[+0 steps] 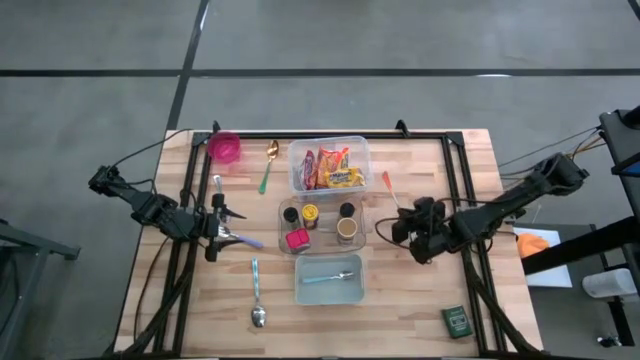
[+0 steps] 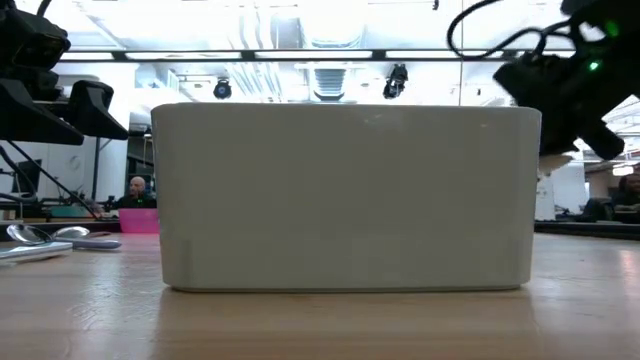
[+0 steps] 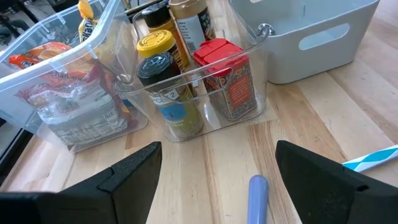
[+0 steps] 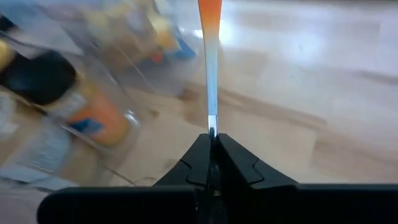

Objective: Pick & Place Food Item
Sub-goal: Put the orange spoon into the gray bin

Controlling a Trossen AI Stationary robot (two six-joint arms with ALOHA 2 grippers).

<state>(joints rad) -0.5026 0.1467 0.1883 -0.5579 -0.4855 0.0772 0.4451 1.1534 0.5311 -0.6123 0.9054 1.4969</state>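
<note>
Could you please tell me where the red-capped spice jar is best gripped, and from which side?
Take the red-capped spice jar by its cap, coming down from above. It stands upright in the clear bin, whose walls cover its body, with a yellow-lidded jar close beside, so only the top is free. The open left gripper faces the bin wall from outside.

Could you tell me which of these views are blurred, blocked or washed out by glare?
Right wrist view: the jars behind the shut right gripper are smeared, though the orange-handled utensil it pinches is sharp. Low view: the white bin blocks the middle of the frame, ceiling lights blown out. High and left wrist views: evenly lit, sharp.
</note>
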